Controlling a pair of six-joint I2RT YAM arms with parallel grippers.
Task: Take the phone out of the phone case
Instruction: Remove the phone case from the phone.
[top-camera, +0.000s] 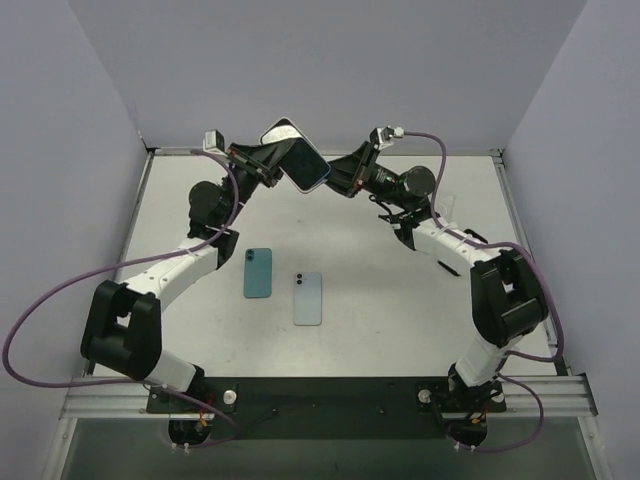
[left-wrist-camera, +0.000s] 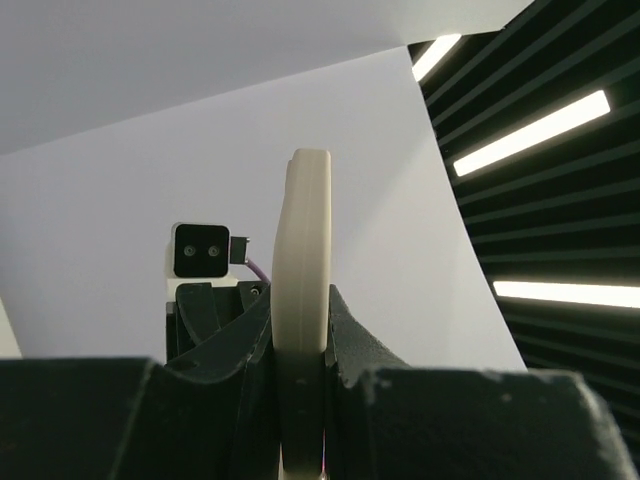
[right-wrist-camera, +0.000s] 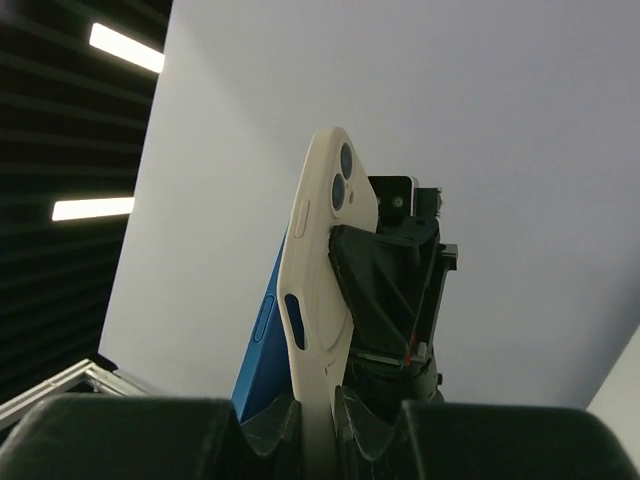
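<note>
Phone case (right-wrist-camera: 310, 270), cream, held aloft at 12 o'clock over table (top-camera: 400, 330), edge-on in left wrist view. Left gripper (top-camera: 280, 160) clamps it from 9 o'clock, right gripper (top-camera: 334, 178) closed on it from 3 o'clock. Contact points dark, hard to make out. Phone (right-wrist-camera: 260, 360), blue, mostly hidden behind case, possibly lifting out along 1 edge. 2 others flat near centre: teal phone (top-camera: 258, 272), pale blue phone (top-camera: 308, 298).

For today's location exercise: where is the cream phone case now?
The cream phone case is raised at the top view's far centre, clamped between left gripper and right gripper, beyond two phones on the table.
</note>
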